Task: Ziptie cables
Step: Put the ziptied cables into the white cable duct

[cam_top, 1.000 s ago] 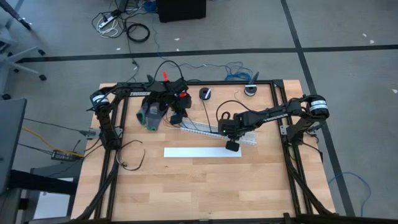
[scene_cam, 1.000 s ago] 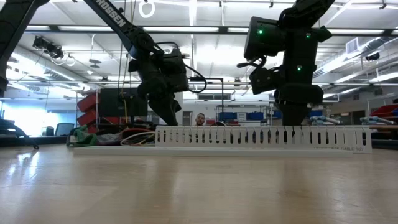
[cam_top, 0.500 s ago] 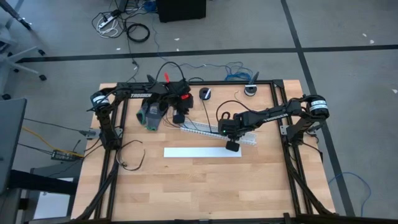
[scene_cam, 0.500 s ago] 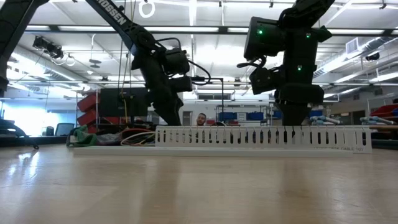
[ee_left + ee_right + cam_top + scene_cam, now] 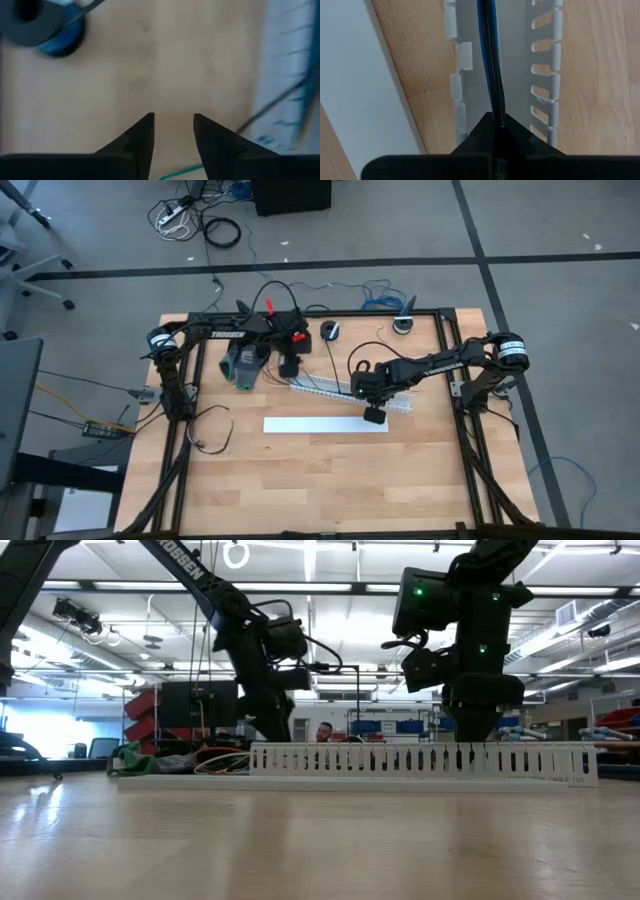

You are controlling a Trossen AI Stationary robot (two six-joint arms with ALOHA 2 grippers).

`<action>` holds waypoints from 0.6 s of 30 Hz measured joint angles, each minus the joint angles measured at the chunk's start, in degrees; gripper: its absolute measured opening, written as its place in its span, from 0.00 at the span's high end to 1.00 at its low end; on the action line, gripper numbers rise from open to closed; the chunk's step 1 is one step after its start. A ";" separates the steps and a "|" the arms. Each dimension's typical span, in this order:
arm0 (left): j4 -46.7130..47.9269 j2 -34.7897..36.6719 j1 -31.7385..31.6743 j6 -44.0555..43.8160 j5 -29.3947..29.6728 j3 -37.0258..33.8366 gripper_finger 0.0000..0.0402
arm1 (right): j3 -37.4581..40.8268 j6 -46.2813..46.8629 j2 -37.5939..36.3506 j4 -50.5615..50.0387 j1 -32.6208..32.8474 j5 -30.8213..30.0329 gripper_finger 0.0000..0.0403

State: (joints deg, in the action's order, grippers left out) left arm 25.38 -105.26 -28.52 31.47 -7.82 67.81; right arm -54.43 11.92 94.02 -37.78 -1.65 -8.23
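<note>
R gripper (image 5: 495,131) was clenched on the cables (image 5: 490,60), w/ the bundle running along inside the white slotted duct (image 5: 465,55), which lay on the wooden surface (image 5: 330,480) next to a flat white strip (image 5: 325,425). L gripper (image 5: 173,131) was parted w/ nothing between its fingers, over bare wood nr the duct's other end, a dark round object (image 5: 42,25) a bit further off.
</note>
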 joint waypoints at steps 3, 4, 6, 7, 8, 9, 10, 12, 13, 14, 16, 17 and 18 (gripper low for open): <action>0.02 -1.02 0.59 0.06 -1.53 0.02 0.68 | 0.00 0.00 0.00 0.01 0.00 0.00 0.98; 0.14 -1.37 0.87 0.06 -1.50 0.02 0.69 | 0.00 0.00 0.00 0.03 0.00 0.03 0.98; 0.10 -1.79 1.37 0.07 -1.48 0.02 0.69 | 0.00 0.00 0.00 0.00 0.00 0.16 0.98; 0.19 -1.81 1.62 0.08 -1.48 0.02 0.69 | 0.00 0.02 0.00 0.00 0.00 0.35 0.98; 0.63 -1.81 1.79 0.08 -1.48 0.02 0.69 | 0.00 0.02 0.00 0.00 0.00 0.48 0.98; 1.33 -1.81 1.97 0.08 -1.50 0.02 0.69 | 0.00 0.02 0.00 -0.05 0.00 0.48 0.98; 2.12 -1.79 2.08 0.10 -1.48 0.02 0.69 | 0.00 0.02 0.00 -0.07 0.00 0.48 0.98; 4.01 -1.47 2.07 0.10 -1.33 0.02 0.70 | 0.00 0.00 0.00 -0.17 0.00 0.48 0.98; 4.79 -1.29 2.06 0.08 -1.26 0.04 0.70 | 0.00 0.00 0.00 -0.22 0.00 0.48 0.98; 6.13 -1.22 2.05 0.08 -1.22 0.30 0.71 | 0.00 0.00 0.00 -0.27 -0.06 0.48 0.98; 9.08 -1.22 2.02 0.07 -0.76 1.44 0.73 | 0.00 -0.02 0.00 -0.33 -0.32 0.50 0.98; 10.21 -1.22 2.02 0.08 -0.42 2.11 0.73 | 0.00 -0.02 0.00 -0.36 -0.40 0.50 0.98; 10.86 -1.22 2.03 0.08 0.31 2.71 0.74 | 0.00 -0.04 0.00 -0.42 -0.47 0.50 0.98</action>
State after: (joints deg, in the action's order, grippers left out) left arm 36.24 -106.47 -26.49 31.55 -7.51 70.52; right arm -54.43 11.89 94.02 -38.20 -2.12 -7.73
